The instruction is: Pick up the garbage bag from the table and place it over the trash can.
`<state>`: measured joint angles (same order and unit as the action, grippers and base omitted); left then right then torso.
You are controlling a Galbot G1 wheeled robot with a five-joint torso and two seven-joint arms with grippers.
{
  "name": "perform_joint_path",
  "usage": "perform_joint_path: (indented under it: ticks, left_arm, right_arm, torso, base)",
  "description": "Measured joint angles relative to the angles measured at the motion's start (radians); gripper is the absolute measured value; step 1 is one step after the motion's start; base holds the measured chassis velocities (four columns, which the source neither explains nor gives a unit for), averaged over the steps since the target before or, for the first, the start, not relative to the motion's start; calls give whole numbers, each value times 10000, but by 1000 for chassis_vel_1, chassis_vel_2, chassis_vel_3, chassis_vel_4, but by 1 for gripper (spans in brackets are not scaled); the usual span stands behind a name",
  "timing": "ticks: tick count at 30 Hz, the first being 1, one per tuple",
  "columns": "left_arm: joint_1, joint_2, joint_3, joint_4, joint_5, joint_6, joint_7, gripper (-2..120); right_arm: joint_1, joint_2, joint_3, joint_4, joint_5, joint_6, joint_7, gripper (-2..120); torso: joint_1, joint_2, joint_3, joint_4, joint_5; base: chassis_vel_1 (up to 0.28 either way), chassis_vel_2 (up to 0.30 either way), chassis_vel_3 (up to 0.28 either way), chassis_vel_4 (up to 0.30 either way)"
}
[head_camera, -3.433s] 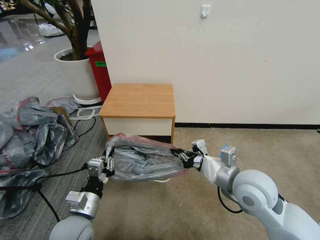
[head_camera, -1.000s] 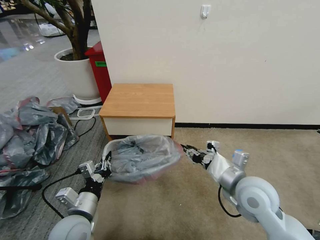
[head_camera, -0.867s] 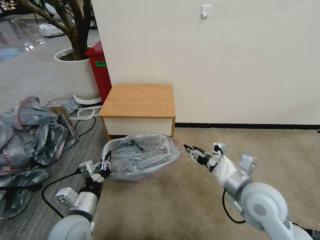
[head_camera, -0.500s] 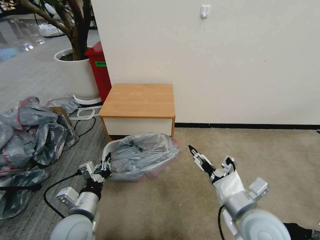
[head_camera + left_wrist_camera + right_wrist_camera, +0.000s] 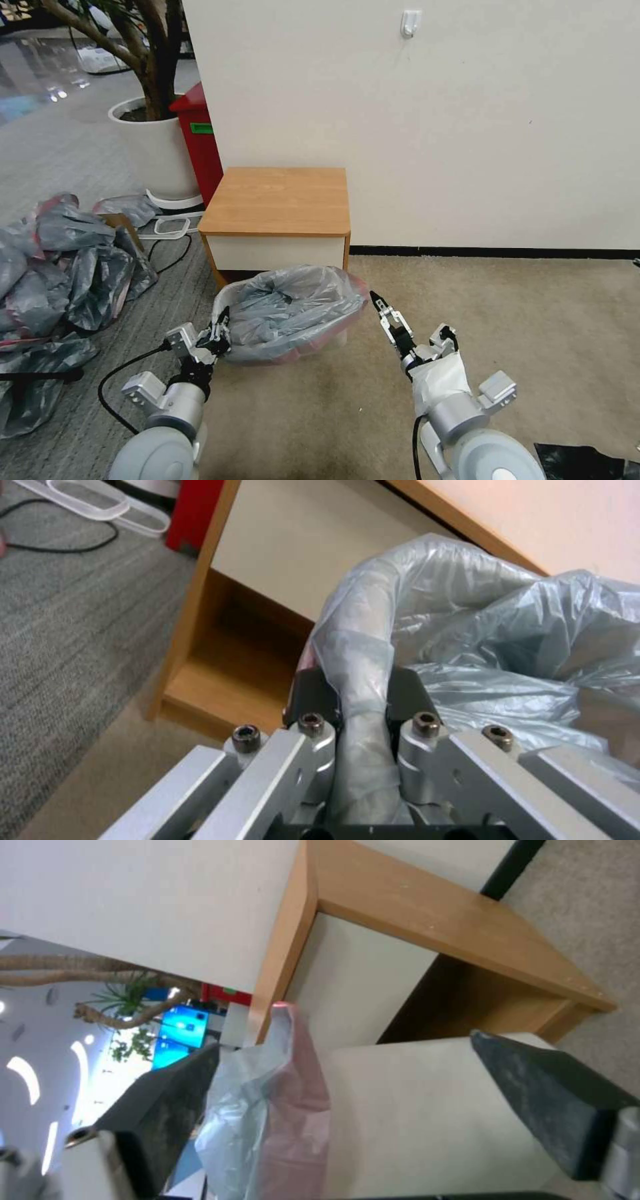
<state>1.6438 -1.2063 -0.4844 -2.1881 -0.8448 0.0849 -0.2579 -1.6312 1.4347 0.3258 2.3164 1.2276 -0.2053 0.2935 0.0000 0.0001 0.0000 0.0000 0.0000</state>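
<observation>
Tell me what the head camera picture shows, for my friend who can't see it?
A grey garbage bag is draped over a white trash can on the carpet, in front of a small wooden table. The left gripper pinches the bag's edge; the right gripper is open beside it, off the bag.

No readable text anywhere; green label (image 5: pixel 201 127) on red bin (image 5: pixel 197 143) (illegible).

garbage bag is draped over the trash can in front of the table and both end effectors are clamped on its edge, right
Not quite. Only the left end effector is clamped on the garbage bag; the right wrist view shows the right end effector open, off the bag. The bag is draped over the trash can before the table.
</observation>
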Motion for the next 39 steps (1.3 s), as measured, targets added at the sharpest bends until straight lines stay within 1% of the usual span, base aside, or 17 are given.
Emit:
perform_joint_path:
  ticks: [1,2,3,4,5,7,10,11,15,16,17,19,20,25,28,35,39]
  left_arm:
    - [0,0,0,0,0,0,0,7]
    - [-15,-17,18,2,1,37,-19,7]
    - [-28,-23,29,10,2,56,-34,7]
    - [-54,-36,58,28,6,93,-55,7]
    - [-78,-42,79,35,8,110,-67,7]
    - [-87,-44,85,35,10,115,-71,7]
    - [-192,-54,166,36,15,151,-136,7]
    - [-192,-54,166,36,15,151,-136,7]
    - [-261,-81,236,70,21,177,-204,7]
    - [-261,-81,236,70,21,177,-204,7]
    - [-269,-87,248,86,25,180,-215,7]
    - [-278,-105,273,115,41,183,-238,7]
    - [-278,-105,273,115,41,183,-238,7]
    - [-307,-121,322,153,77,193,-251,7]
    - [-311,-126,330,171,106,194,-252,7]
    - [-317,-133,344,142,96,203,-267,7]
    - [-323,-138,344,27,-294,281,-413,7]
  right_arm:
    - [0,0,0,0,0,0,0,94]
    - [12,23,-46,-13,-6,-18,-51,89]
    - [20,36,-72,-25,-8,-27,-70,88]
    - [47,61,-135,-77,-21,-50,-91,80]
    - [72,71,-166,-128,-47,-61,-105,76]
    - [76,73,-171,-137,-52,-62,-109,75]
    - [154,96,-192,-212,-94,-86,-151,58]
    - [154,96,-192,-212,-94,-86,-151,58]
    - [183,104,-223,-215,-99,-109,-212,39]
    - [183,104,-223,-215,-99,-109,-212,39]
    - [183,117,-234,-215,-100,-110,-228,37]
    - [180,155,-268,-215,-100,-112,-273,26]
    - [180,155,-268,-215,-100,-112,-273,26]
    - [145,168,-318,-144,-84,-169,-295,3]
    - [113,161,-312,-69,-53,-222,-296,0]
    - [91,113,-286,-125,-59,-239,-298,0]
    - [22,-35,-204,-281,-372,-333,-218,0]
  torso:
    - [0,0,0,0,0]
    - [0,0,0,0,0]
    - [0,0,0,0,0]
    - [0,0,0,0,0]
    - [0,0,0,0,-1]
    - [0,0,0,0,-1]
    - [0,0,0,0,0]
    - [0,0,0,0,0]
    - [0,0,0,0,0]
    - [0,0,0,0,0]
    - [0,0,0,0,0]
    - [0,-1,0,0,0]
    - [0,-1,0,0,0]
    - [0,-1,0,0,0]
    - [0,-2,1,0,-1]
    - [0,-1,0,0,0]
    - [0,-1,0,0,0]
  base:
    - [0,0,0,0]
    - [0,0,0,0]
    - [0,0,0,0]
    - [0,0,0,0]
    - [0,0,0,0]
    - [0,0,0,0]
    - [0,0,0,0]
    - [0,0,0,0]
    - [0,0,0,0]
    - [0,0,0,0]
    - [0,0,0,0]
    - [0,0,0,0]
    - [0,0,0,0]
    - [0,0,0,0]
    - [0,0,0,0]
    - [0,0,0,0]
    - [0,0,0,0]
